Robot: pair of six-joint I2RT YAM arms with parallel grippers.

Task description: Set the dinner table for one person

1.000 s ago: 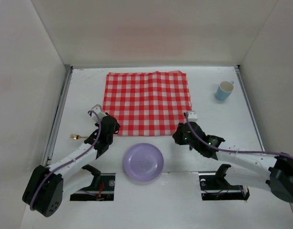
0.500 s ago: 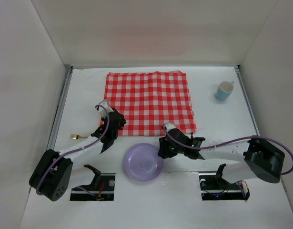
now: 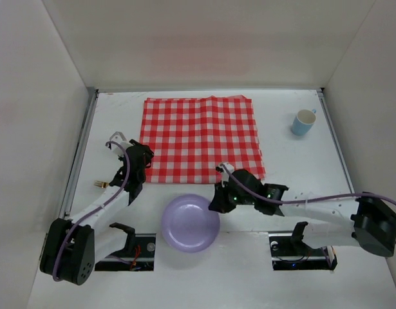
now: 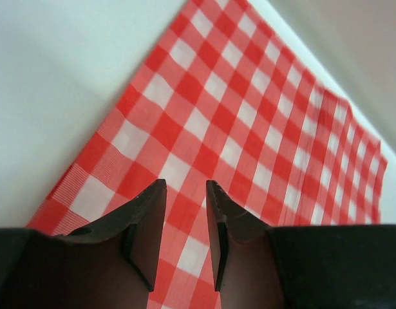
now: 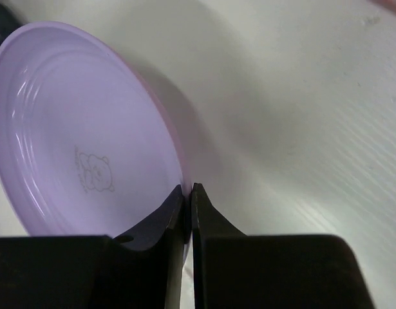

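While right fingers (image 5: 164,222) pinch plate (image 5: 88,129) rim, left fingers (image 4: 149,215) slightly parted over cloth (image 4: 249,116); dinner table (image 3: 294,161) seemingly widest left-right.

The right gripper (image 5: 188,192), a second ago at the near right corner of the checked cloth (image 3: 201,135), now sits closer to the near edge of the tabletop (image 3: 288,174), its jaws pinched together on the right rim of the purple plate (image 3: 188,225) after gaping wide half a second ago. The plate lies slightly further left and nearer that edge than before. The left gripper (image 4: 186,187) is drawn back toward the tabletop's left edge, over the cloth's near left corner, jaws a little wider.
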